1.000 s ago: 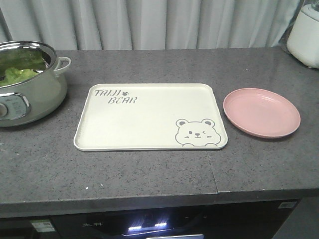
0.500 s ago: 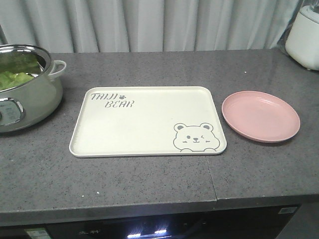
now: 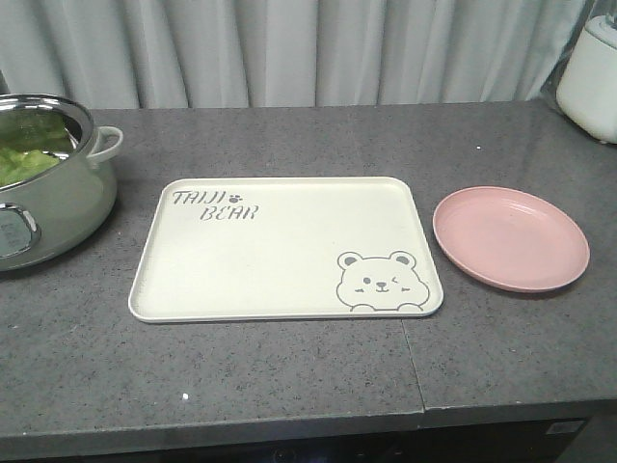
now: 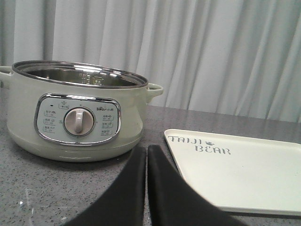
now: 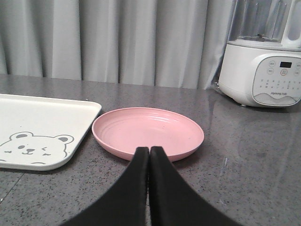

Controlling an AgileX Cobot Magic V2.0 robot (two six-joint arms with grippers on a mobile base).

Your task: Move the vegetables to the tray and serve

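The cream tray [image 3: 280, 289] with a winking bear drawing lies in the middle of the grey counter, with nothing on it. Green vegetables [image 3: 21, 164] sit inside the pale green electric pot [image 3: 58, 207] at the far left. In the left wrist view my left gripper [image 4: 146, 149] is shut and empty, pointing level forward, well above counter height. My right gripper [image 5: 149, 150] is shut and empty too, just in front of the pink plate [image 5: 148, 132]. Neither gripper shows in the front view.
The round pink plate [image 3: 509, 237] lies right of the tray. A white blender base [image 5: 261, 70] stands at the back right corner, also seen in the front view as a white appliance [image 3: 590, 68]. Grey curtains hang behind the counter. The counter's front edge [image 3: 289, 420] runs along the bottom.
The front view has shifted: pot, tray and plate all sit lower in the frame, and the pot has slid further off the left edge. Nothing on the counter has moved relative to each other.
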